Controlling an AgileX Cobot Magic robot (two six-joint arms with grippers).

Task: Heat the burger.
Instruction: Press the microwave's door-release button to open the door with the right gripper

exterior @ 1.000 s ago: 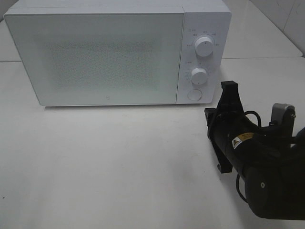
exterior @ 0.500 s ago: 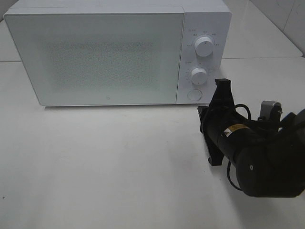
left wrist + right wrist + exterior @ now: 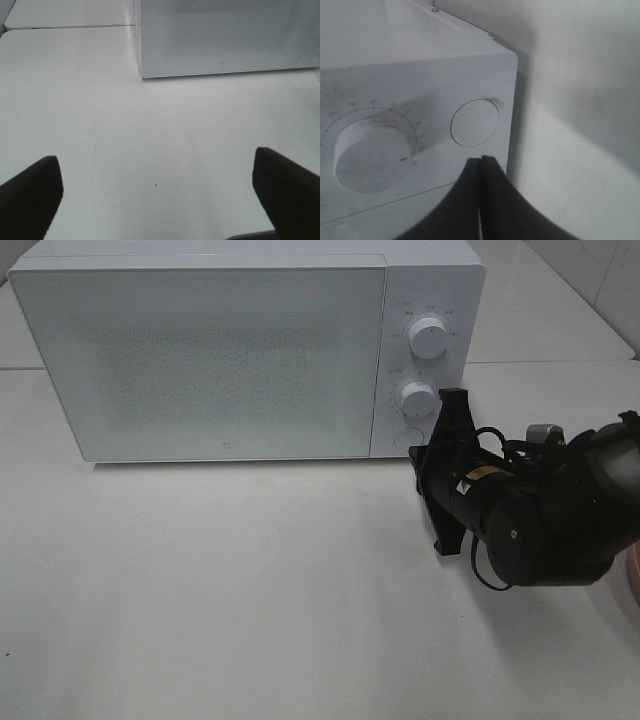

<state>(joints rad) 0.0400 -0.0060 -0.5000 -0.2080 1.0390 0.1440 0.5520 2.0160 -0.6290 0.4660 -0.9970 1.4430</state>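
Note:
The burger is out of view in every view. The white microwave [image 3: 200, 360] stands at the back of the table with its door closed. My right gripper [image 3: 416, 454] is shut, holds nothing, and points at the control panel, its tips just below the round button [image 3: 403, 437]. The right wrist view has the shut tips [image 3: 481, 159] close under that button [image 3: 475, 122], beside the lower knob [image 3: 370, 155]. My left gripper [image 3: 157, 172] hangs open over bare table in front of the microwave [image 3: 225, 35], and does not show in the high view.
Two round knobs, upper [image 3: 430, 335] and lower [image 3: 418, 397], sit on the panel above the button. A sliver of a pink plate [image 3: 634, 575] shows at the right edge. The white table [image 3: 220, 590] stretches in front of the microwave.
My right arm has moved left and towards the microwave, bringing its shut tips up to the round button. The left gripper and the door have not changed.

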